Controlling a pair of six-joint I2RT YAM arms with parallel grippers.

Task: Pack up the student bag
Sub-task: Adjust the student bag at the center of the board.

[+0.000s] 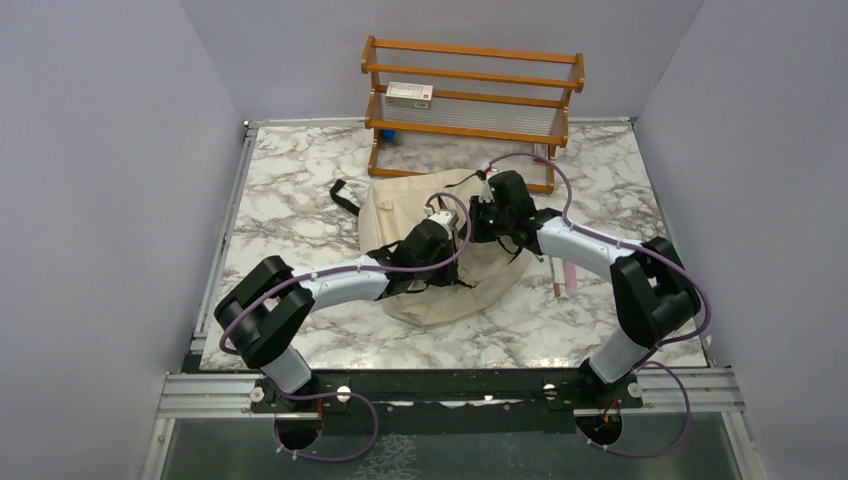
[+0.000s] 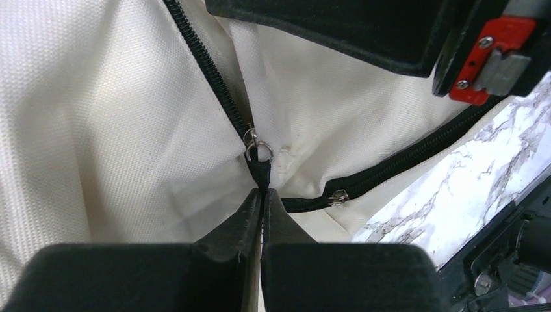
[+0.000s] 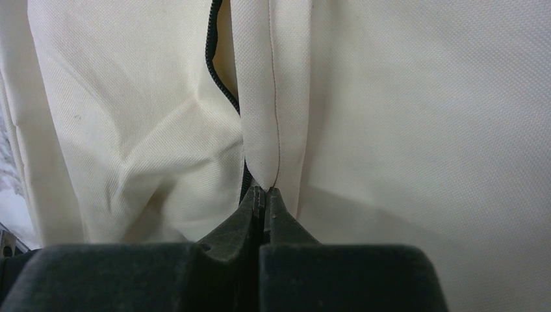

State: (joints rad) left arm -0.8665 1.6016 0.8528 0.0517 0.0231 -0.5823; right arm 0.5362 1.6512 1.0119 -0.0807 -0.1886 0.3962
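The student bag (image 1: 440, 295) is a cream canvas backpack lying in the middle of the marble table. My left gripper (image 2: 263, 192) is shut on the black pull tab (image 2: 261, 172) of a zipper slider (image 2: 258, 151), low over the bag's top (image 1: 455, 218). The black zipper track (image 2: 208, 71) runs up from that slider. A second slider (image 2: 338, 197) sits on a lower track. My right gripper (image 3: 266, 190) (image 1: 485, 212) is shut on a fold of the bag's cream fabric (image 3: 273, 123) beside a zipper (image 3: 211, 58), right next to the left gripper.
A wooden rack (image 1: 470, 100) stands at the back of the table (image 1: 300, 200), with a white box (image 1: 409, 93) on its shelf. Thin pink sticks (image 1: 560, 275) lie just right of the bag. A black strap (image 1: 343, 195) trails from the bag's left side.
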